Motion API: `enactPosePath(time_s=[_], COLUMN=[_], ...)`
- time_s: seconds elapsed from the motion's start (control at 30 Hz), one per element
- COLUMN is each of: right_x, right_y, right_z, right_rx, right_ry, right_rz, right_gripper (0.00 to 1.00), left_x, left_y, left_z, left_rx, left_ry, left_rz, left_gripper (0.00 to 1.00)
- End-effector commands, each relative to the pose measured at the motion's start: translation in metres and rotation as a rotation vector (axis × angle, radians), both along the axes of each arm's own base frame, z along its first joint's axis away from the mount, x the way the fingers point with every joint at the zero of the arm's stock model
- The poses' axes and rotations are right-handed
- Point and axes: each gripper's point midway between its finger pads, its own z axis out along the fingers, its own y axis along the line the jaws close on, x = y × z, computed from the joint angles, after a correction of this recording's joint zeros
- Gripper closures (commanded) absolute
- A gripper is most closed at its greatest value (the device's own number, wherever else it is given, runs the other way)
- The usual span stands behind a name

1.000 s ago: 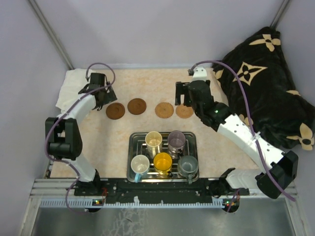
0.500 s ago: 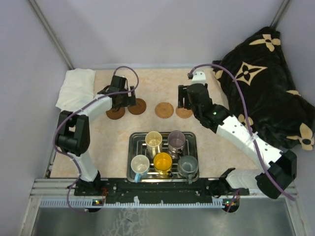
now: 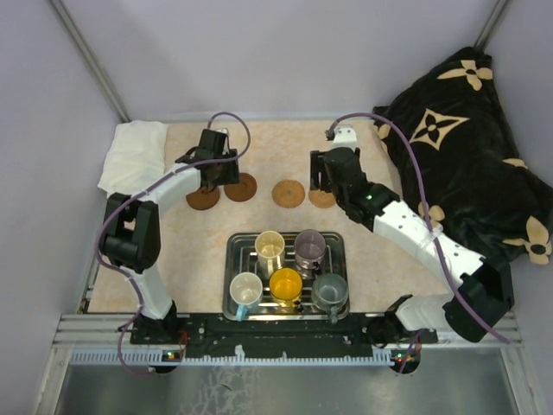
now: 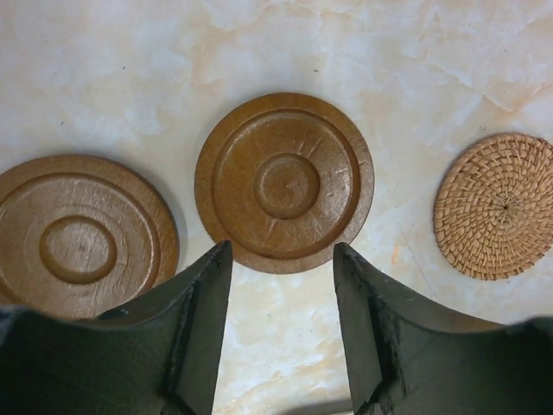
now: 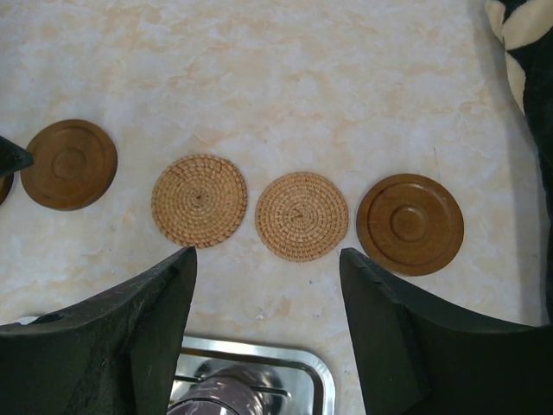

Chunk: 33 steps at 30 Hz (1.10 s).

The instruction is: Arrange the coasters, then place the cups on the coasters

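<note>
My left gripper hangs just above the near edge of a wooden coaster, its jaws apart with nothing between them. The right gripper is likewise spread and empty over the two woven coasters. All the discs lie flat in a row across the table, beyond the steel tray where the five cups sit.

I judge the wooden disc to be stiff, light and fairly slick (smooth turned rings, raised rim). Lying flat, it offers little to pinch, so I'd straddle its rim across the diameter, or nudge the edge and let it slide. The woven ones look rougher with a little give. The cups look hard and glazed, so I'd take them by the wall at the lip.
</note>
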Motion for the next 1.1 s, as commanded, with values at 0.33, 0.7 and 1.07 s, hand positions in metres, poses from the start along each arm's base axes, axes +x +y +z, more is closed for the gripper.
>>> enactPosePath(time_s=[0.33,0.7,1.07], right_x=[0.000,0.001,0.001], right_y=[0.002,0.007,0.010], right_z=[-0.010,-0.020,-0.020], right_rx=[0.044,0.043,0.056], right_ry=[0.001,0.021,0.019], right_rz=[0.001,0.015,0.027], right_gripper=[0.32,0.32,0.32], left_x=[0.019,0.034,0.010], left_y=[-0.014,-0.022,-0.022], left_z=[-0.034,-0.051,-0.073], left_rx=[0.035,0.039,0.050], left_ry=[0.069,0.092,0.185], left_rz=[-0.050,-0.065,-0.056], left_gripper=[0.87,0.87,0.91])
